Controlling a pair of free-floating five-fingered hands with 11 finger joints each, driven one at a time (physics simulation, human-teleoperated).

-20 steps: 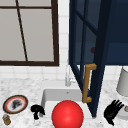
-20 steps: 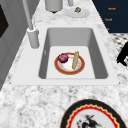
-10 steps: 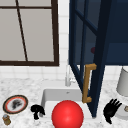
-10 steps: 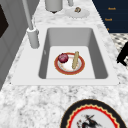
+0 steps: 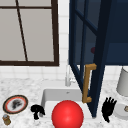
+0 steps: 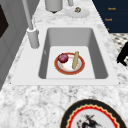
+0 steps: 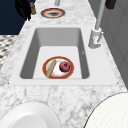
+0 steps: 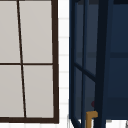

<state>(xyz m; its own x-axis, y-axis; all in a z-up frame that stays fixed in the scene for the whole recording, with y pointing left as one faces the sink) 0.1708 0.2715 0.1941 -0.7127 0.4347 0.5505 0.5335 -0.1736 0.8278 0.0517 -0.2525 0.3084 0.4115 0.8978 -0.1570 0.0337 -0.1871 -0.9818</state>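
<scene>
Your right robot hand (image 5: pixel 108 108) hangs w/ fingers spread straight up, holding nothing, just right of the open cabinet door (image 5: pixel 98 62) & its wooden handle (image 5: pixel 87 83), near a white plate (image 5: pixel 121 111) on the desk (image 5: pixel 25 85). Left robot hand (image 5: pixel 37 110) is curled shut, empty, btwn the patterned plate (image 5: pixel 15 104) & the sink (image 6: pixel 72 37).
</scene>
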